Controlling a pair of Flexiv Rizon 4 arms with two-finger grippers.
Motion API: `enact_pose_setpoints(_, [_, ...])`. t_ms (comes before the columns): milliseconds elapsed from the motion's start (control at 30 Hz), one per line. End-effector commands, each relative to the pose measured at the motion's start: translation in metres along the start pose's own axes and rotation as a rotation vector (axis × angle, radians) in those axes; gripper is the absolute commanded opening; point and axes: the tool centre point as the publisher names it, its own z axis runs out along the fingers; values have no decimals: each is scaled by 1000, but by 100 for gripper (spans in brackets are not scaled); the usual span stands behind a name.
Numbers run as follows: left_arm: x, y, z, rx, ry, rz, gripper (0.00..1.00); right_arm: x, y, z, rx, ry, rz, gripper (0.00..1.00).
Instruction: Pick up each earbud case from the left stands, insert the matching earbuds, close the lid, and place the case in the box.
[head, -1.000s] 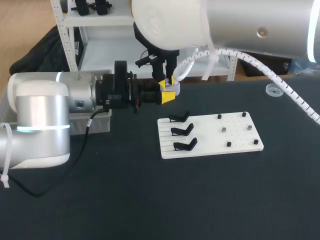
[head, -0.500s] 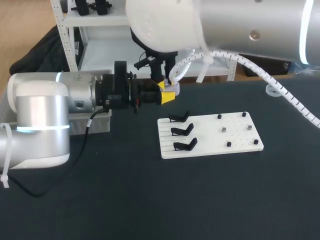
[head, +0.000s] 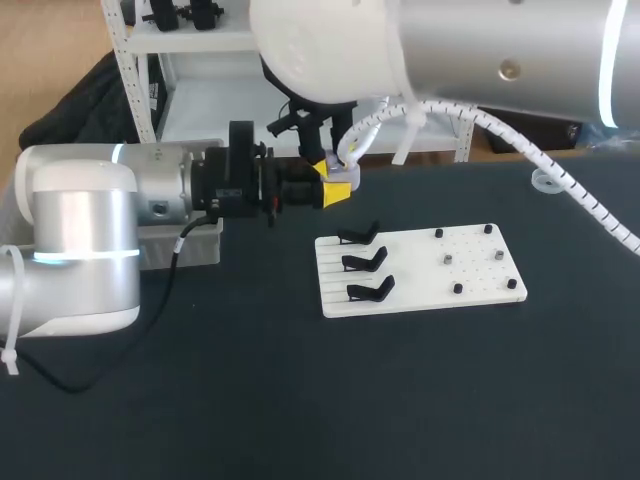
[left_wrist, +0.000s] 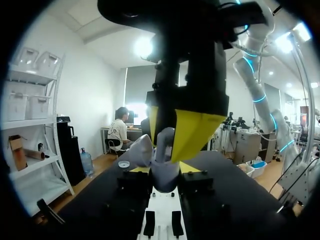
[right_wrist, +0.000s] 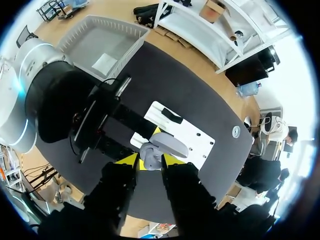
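Head view first: nearest to us lies the flat white plastic stand board on the black table. Three black angled stands line the board's left edge. Small dark pegs or earbuds dot its right half, and we cannot tell which they are.

Just beyond the board's far left corner, above the table, hangs the small rounded lilac-grey earbud case. Our left gripper lies level on the board's far left side and pinches the case's base from two sides between its yellow tips. The left wrist view shows that base seated between them, with the lid swung open to one side. Our right gripper points straight down at the case's open top; we cannot tell whether it grips anything.

Well to the left of the board, past the left arm, sits the pale grey open plastic box. In the right wrist view it holds one flat white sheet, and any print on it is too small for us to read.

Farthest off, beyond the board's far right corner, a small clear round ring lies on the table.
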Motion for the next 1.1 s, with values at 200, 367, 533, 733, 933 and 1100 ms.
enact_pose_setpoints(200, [0,0,0,-2,-1,1,0,4,-2,-3,6,-5,2,28])
enact_pose_setpoints(367, [0,0,0,-2,-1,1,0,6,-5,-23,7,-44,-7,29])
enact_pose_setpoints(533, [0,0,0,-2,-1,1,0,-12,-20,-37,13,-96,45,27])
enact_pose_setpoints(733, [0,0,0,-2,-1,1,0,-42,-36,-27,22,-102,105,29])
enact_pose_setpoints(933, [0,0,0,-2,-1,1,0,-56,-49,-6,35,-60,142,25])
enact_pose_setpoints(1100, [0,0,0,-2,-1,1,0,-51,-51,8,38,-21,147,24])
